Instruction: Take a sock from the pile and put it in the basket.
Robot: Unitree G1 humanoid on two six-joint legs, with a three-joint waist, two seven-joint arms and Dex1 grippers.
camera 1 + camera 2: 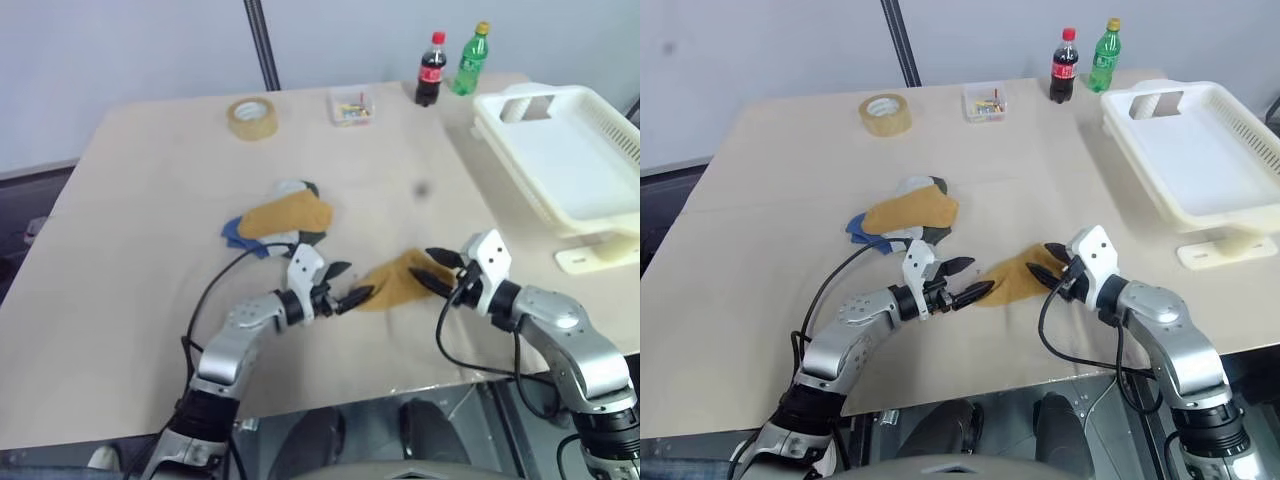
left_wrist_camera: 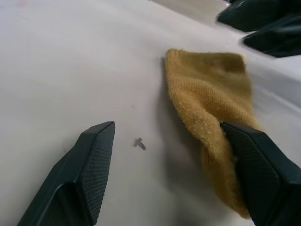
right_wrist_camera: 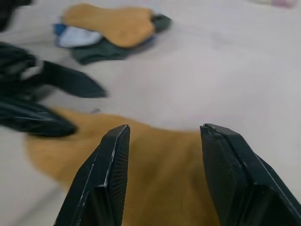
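Note:
The pile [image 1: 285,218] of mustard, blue, grey and white socks lies mid-table. A single mustard sock [image 1: 395,283] lies flat nearer the front edge, apart from the pile. My left gripper [image 1: 347,283] is open at the sock's left end, and in the left wrist view one fingertip [image 2: 244,146] touches the sock's [image 2: 207,89] edge. My right gripper [image 1: 436,271] is open at the sock's right end, its fingers spread just above the cloth [image 3: 155,169]. The cream-white basket [image 1: 600,140] stands at the table's right side and holds nothing.
Along the far edge stand a tape roll [image 1: 252,118], a small clear box [image 1: 351,106], a cola bottle [image 1: 431,70] and a green bottle [image 1: 470,60]. A cream handle sticks out from the front of the basket. The table's front edge is close under both arms.

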